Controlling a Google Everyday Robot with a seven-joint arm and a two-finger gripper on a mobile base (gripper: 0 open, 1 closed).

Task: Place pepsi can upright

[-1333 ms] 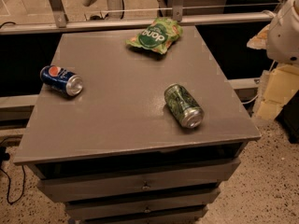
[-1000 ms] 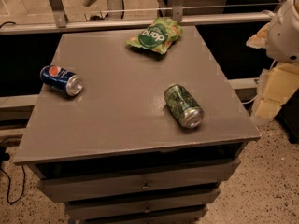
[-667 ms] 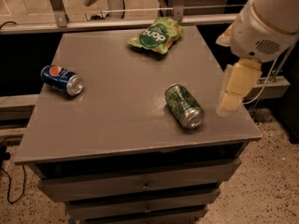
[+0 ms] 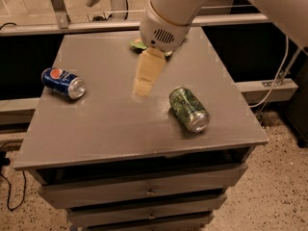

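Note:
The pepsi can [image 4: 63,83], dark blue with a red-white-blue logo and silver ends, lies on its side near the left edge of the grey cabinet top [image 4: 110,124]. My gripper [image 4: 143,83] hangs over the middle of the top, to the right of the pepsi can and apart from it, with its cream fingers pointing down. The white arm comes in from the upper right and hides part of the back of the top. The gripper holds nothing.
A green patterned can [image 4: 189,109] lies on its side at the right of the top. A green snack bag [image 4: 139,45] at the back is mostly hidden behind the arm. Drawers sit below the front edge. A metal rail runs behind the cabinet.
The arm has swung from the right side of the cabinet leftward to over the middle of the top, now covering most of the green bag. Both cans have stayed put.

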